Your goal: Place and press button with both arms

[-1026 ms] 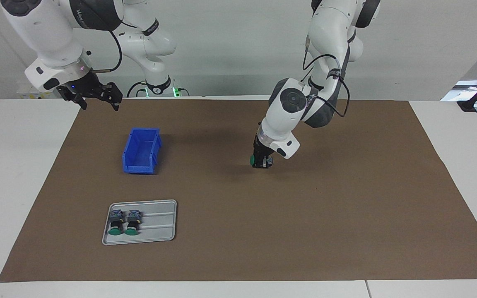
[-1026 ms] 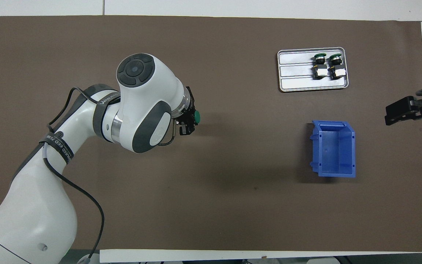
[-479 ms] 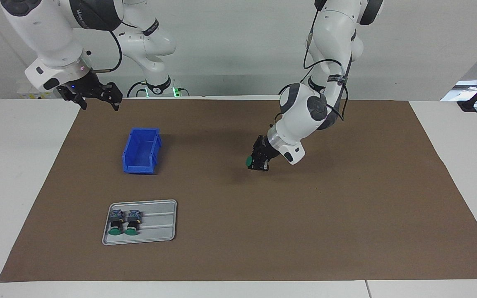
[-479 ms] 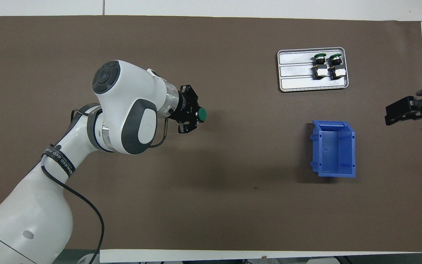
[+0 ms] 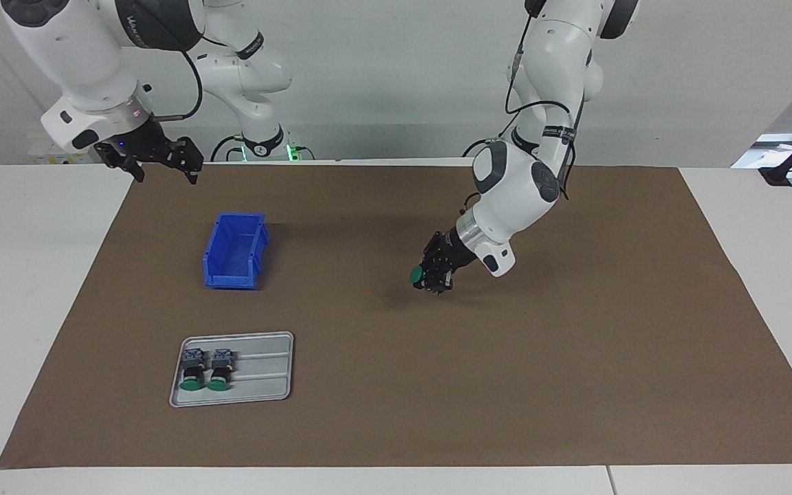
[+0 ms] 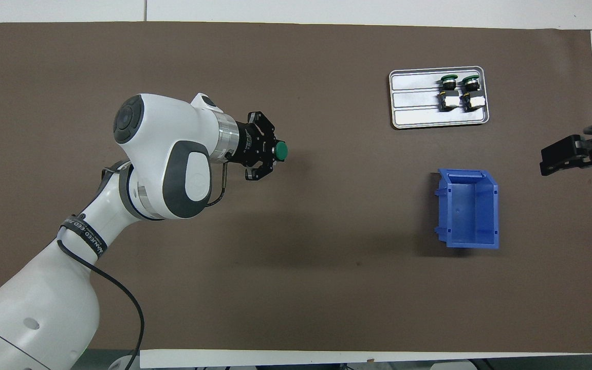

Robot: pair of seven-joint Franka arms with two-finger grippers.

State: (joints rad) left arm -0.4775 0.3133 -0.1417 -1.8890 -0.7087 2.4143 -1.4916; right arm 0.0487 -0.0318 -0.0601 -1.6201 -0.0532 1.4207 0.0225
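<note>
My left gripper is shut on a green-capped button and holds it tilted just above the brown mat near the table's middle, cap turned toward the right arm's end. Two identical buttons lie side by side in a grey tray. My right gripper waits in the air over the mat's edge at the right arm's end, fingers apart and empty.
An empty blue bin stands on the mat, nearer to the robots than the tray. White table shows at both ends of the mat.
My left arm's wrist has swung and tilted outward, turning the held button's cap more toward the right arm's end and a little lower. The right arm has not moved.
</note>
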